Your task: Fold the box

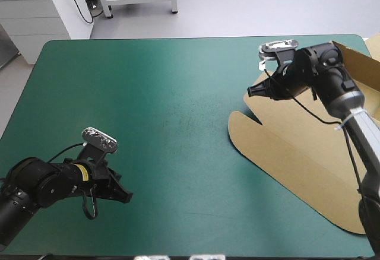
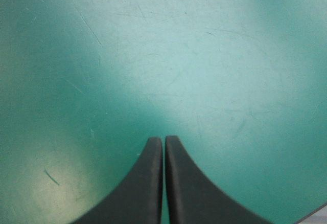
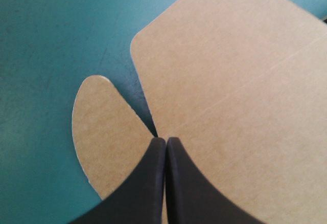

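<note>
Now, the open brown cardboard box [image 1: 297, 153] stands at the teal-green table's [image 1: 166, 94] right side; the right claw [image 1: 250, 92], fingers pressed together, hangs over its notched edge; the left claw [image 1: 127, 197], likewise closed, sits well apart.

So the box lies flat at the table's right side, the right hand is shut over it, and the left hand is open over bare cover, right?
No: the left hand is shut, not open; the left wrist view shows its fingers meeting over bare teal-green cover. The shut right hand is as you say, but the box stands open, not flat.
</note>
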